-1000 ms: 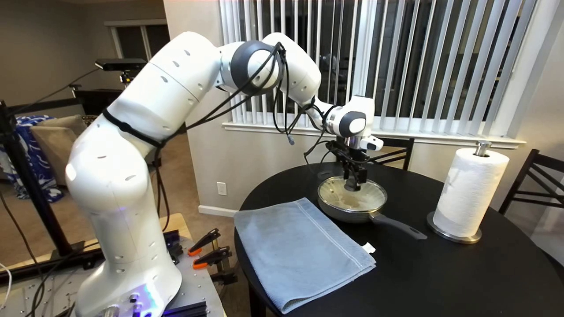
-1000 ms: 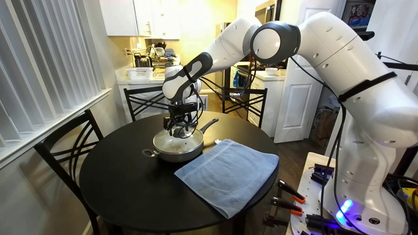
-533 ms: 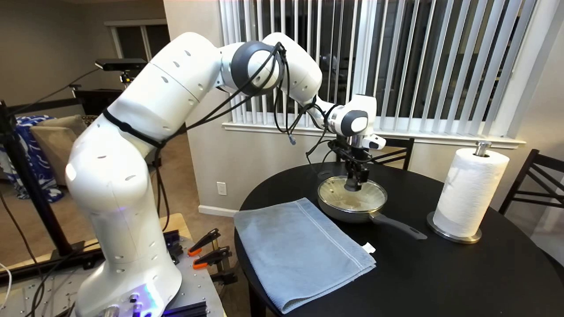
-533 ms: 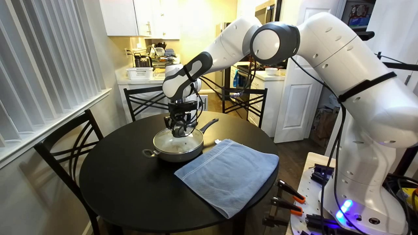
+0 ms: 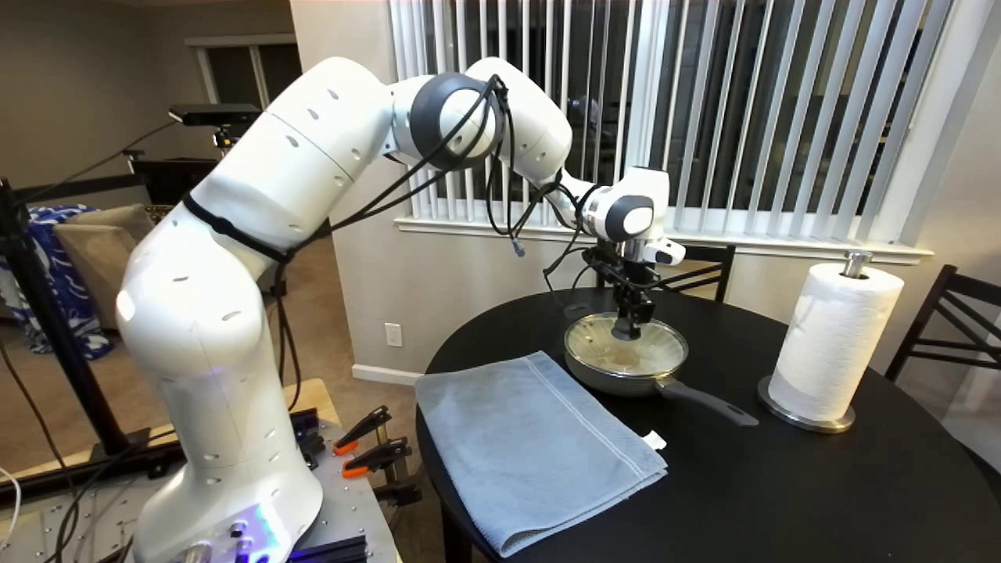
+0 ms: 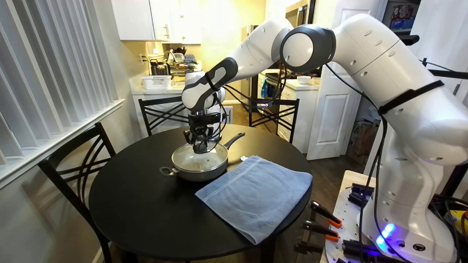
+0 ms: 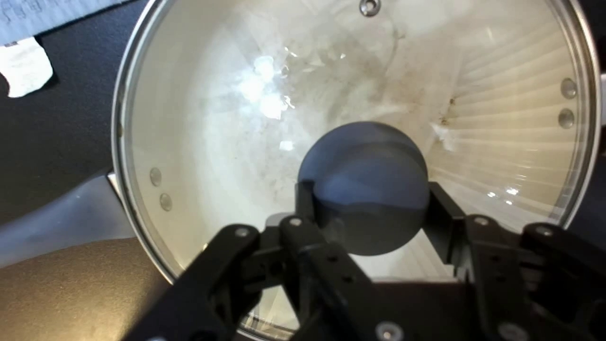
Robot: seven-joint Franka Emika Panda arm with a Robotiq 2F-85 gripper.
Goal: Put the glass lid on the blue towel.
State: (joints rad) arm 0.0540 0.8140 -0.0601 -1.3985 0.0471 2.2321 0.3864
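The glass lid lies level on the pan, its metal rim round a clear disc. Its dark rounded knob is pinched from both sides by my gripper, whose black fingers press against it. In both exterior views my gripper points down at the lid's middle and partly covers the knob. The blue towel is spread flat on the table beside the pan; only a corner of the towel shows at the wrist view's top left.
Under the lid sits the grey pan, with a long handle on one side and a small loop handle opposite. A paper towel roll stands upright on the black table. Chairs surround the table.
The fingers have closed in from a wider stance and now grip the knob. The wrist has shifted very slightly over the lid. Lid, pan and towel look unmoved.
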